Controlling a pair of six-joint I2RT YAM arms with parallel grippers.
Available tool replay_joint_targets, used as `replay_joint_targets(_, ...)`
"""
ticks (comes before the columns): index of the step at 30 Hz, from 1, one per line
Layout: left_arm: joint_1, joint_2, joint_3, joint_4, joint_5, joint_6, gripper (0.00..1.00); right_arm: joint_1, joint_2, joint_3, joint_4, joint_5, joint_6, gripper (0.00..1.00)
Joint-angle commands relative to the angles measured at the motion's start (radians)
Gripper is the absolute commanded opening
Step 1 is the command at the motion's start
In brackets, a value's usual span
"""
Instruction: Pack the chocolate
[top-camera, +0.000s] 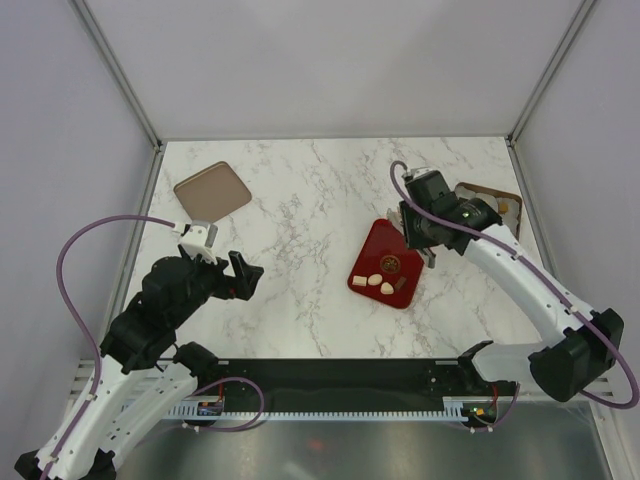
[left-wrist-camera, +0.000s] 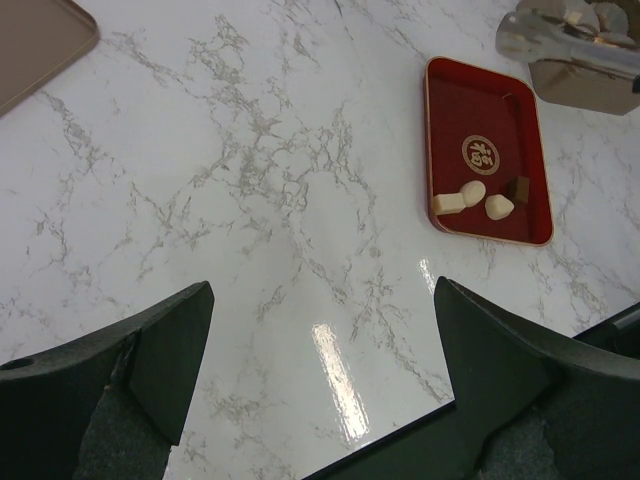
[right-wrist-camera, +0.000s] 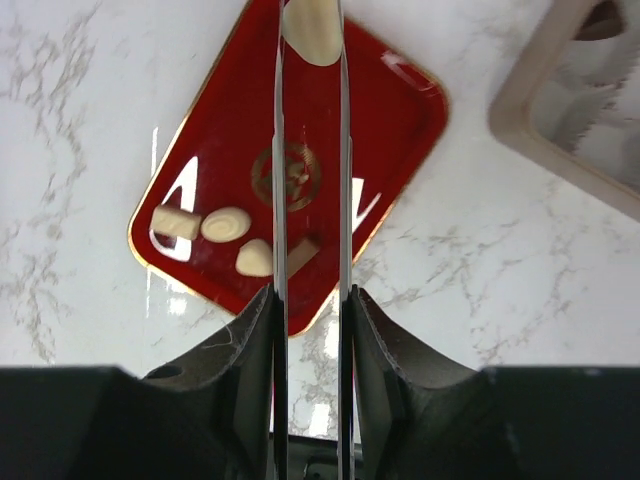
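My left fingers (left-wrist-camera: 165, 350) stand wide open over bare marble at the near left of the surface (top-camera: 300, 210). Beyond them, toward the far left corner, lies a flat tan tray (top-camera: 212, 190), well apart from everything else.

Right of centre sits the red tray (right-wrist-camera: 215, 130), set at a slant, with a gold emblem in its middle. Four sweets are gathered at its near end. In the right wrist view, going left to right, I see:
- a rectangular cream piece (right-wrist-camera: 175, 222)
- a round cream piece (right-wrist-camera: 227, 224) just beside it
- a heart-like cream piece (right-wrist-camera: 255, 258) a little nearer the rim
- a dark piece (right-wrist-camera: 303, 255), partly hidden behind one finger

My left wrist camera shows the same cluster against the tray's near wall.

My right fingers (right-wrist-camera: 279, 180) are over the far end of the red tray and drawn in close. Their two thin blades pinch a cream chocolate (right-wrist-camera: 312, 30) between the tips. That sweet is lifted well off the tray floor.

Just right of the red tray, close to the right edge of the surface, is a compartment box (right-wrist-camera: 520, 110) with a pale rim. Something dark shows in one of its cells, but I cannot make out what it is.
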Motion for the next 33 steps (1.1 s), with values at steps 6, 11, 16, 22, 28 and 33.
replay_joint_targets(6, -0.011, -0.007, -0.001, 0.014, -0.014, -0.029, 1.0, -0.292, 0.032, 0.143, -0.051, 0.166, -0.011, 0.32)
replay_joint_targets(11, -0.014, -0.007, -0.001, 0.014, -0.017, -0.029, 1.0, -0.419, 0.06, 0.146, -0.032, 0.18, 0.009, 0.32)
replay_joint_targets(16, -0.014, -0.01, 0.001, 0.014, -0.017, -0.029, 1.0, -0.484, 0.086, 0.088, 0.019, 0.152, 0.01, 0.32)
replay_joint_targets(22, -0.014, -0.016, -0.001, 0.014, -0.016, -0.027, 1.0, -0.568, 0.104, 0.039, 0.065, 0.151, 0.007, 0.32)
replay_joint_targets(28, -0.014, -0.013, -0.001, 0.015, -0.014, -0.029, 1.0, -0.59, 0.118, 0.006, 0.102, 0.125, 0.033, 0.34)
replay_joint_targets(33, -0.016, -0.017, 0.001, 0.015, -0.014, -0.029, 1.0, -0.602, 0.141, -0.023, 0.134, 0.1, 0.046, 0.35)
